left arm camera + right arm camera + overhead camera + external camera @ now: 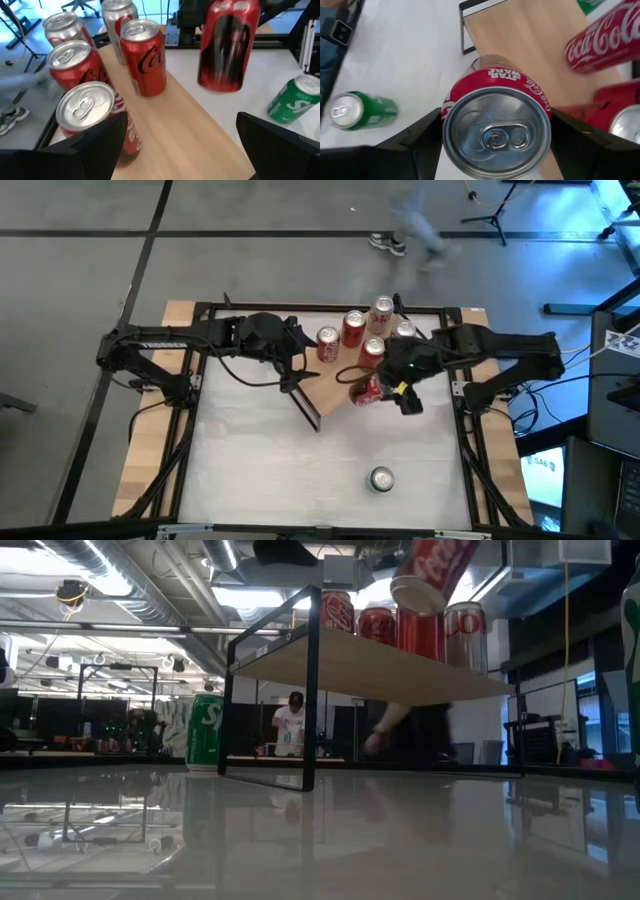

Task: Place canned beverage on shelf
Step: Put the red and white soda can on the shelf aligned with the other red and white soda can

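The right tool (385, 392) grips a red can (366, 390), its two fingers spread wide around the body with the lid facing the wrist camera. The can hangs tilted in the air above the shelf (335, 392), near the shelf's edge that faces the near side of the bench (250, 480). In the low view its lower end stands clear of the plank, so it is not yet set down. Held by its sides like this, the can could be stood upright in the bare stretch of wood that remains.

Five cans (353, 328) already stand upright on the shelf, bunched toward its far end. That leaves the near half free, which is probably why the carried can is brought in from that side.

The left tool (291, 366) hovers empty by the shelf's left end, fingers wide apart, gripping nothing; it is still moving there, not waiting out of the way.

A green can (381, 479) stands on the bench near its front edge, well apart from the shelf and likely next in line.
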Tool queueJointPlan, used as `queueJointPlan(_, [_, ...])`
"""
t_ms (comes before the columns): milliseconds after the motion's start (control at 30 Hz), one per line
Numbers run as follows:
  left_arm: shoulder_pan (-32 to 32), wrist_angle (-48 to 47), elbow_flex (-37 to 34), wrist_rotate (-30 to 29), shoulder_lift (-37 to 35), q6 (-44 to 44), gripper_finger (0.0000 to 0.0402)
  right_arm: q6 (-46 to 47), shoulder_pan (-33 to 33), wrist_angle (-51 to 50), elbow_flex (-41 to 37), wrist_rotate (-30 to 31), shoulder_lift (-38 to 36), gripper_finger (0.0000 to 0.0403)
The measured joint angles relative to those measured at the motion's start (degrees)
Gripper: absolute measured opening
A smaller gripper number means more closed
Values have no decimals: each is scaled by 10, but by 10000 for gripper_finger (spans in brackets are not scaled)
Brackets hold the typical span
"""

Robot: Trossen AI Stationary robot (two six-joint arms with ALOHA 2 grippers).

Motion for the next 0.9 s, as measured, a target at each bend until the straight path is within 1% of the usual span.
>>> queueJointPlan(200, [-21,18,0,0,14,0,361,-56,-23,2,25,-1,25,296])
queueJointPlan(367, [-33,24,0,-3,38,-4,361,-76,-48,0,39,0,40,296])
queueJointPlan(600, [-34,53,0,-6,74,-16,361,-94,-81,1,46,0,62,296])
queueJointPlan(900, [-34,61,0,-63,103,-31,361,-105,-97,3,46,0,87,296])
